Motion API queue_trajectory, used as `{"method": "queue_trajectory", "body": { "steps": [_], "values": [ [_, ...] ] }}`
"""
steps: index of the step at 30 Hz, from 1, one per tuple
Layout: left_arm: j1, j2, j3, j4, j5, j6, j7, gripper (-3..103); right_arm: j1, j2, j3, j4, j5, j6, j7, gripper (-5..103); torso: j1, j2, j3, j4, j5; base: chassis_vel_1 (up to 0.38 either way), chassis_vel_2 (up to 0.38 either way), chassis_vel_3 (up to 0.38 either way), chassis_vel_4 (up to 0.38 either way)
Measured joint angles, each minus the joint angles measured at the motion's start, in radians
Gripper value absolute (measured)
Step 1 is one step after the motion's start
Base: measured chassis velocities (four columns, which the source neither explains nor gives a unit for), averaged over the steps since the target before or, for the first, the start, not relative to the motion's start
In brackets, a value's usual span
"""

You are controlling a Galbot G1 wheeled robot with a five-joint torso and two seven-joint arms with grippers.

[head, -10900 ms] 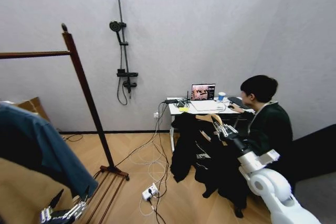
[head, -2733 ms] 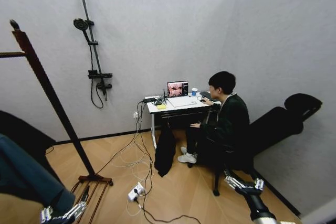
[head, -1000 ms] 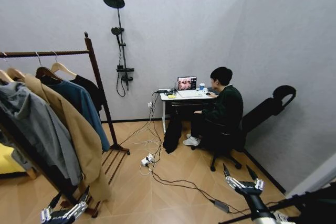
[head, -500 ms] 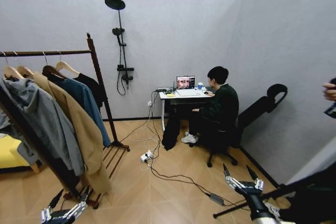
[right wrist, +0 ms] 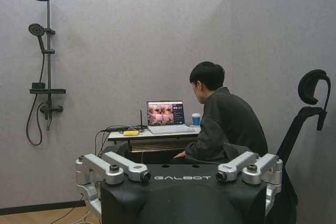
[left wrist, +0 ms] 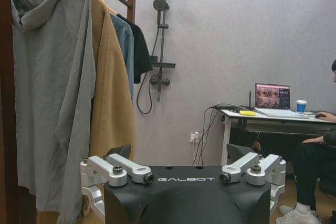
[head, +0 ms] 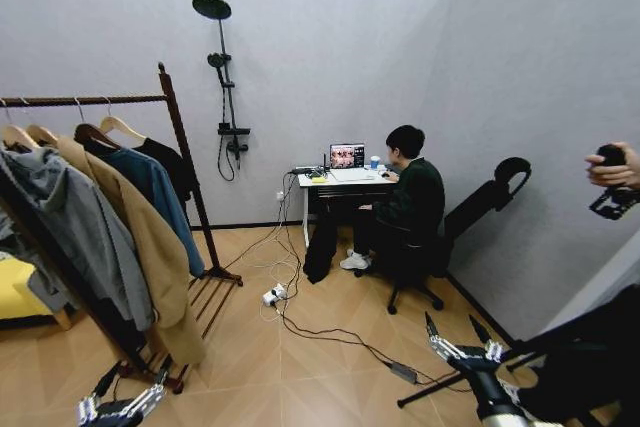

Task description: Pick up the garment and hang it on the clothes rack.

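The garment [head: 166,169] is now seen hung at the far end of the clothes rack [head: 178,137], so the task is judged done. Both the left gripper [head: 122,409] and right gripper [head: 466,349] are held low, spread apart and empty.

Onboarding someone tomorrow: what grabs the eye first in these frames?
The clothes rack on the left, crowded with hanging clothes, the garment at its far end beside the post. Next, a shower fixture on the back wall. Both grippers sit low and empty, left gripper by the rack's feet, right gripper open above the floor.
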Motion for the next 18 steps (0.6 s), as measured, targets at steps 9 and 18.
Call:
{"method": "queue_trajectory", "body": {
  "steps": [9, 18],
  "values": [
    [0.0, 0.0, 0.0, 0.0, 0.0, 0.0, 0.0, 100, 0.0, 0.0, 0.0, 0.0, 0.0, 0.0, 0.0, 100, 0.0, 0.0, 0.0, 0.0001, -0.0001, 0.054, -0.077, -0.054, 0.094],
    [0.0, 0.0, 0.0, 0.0, 0.0, 0.0, 0.0, 100, 0.0, 0.0, 0.0, 0.0, 0.0, 0.0, 0.0, 100, -0.001, 0.0, 0.0, 0.0, 0.0007, 0.155, -0.224, -0.165, 0.222]
  ]
}}
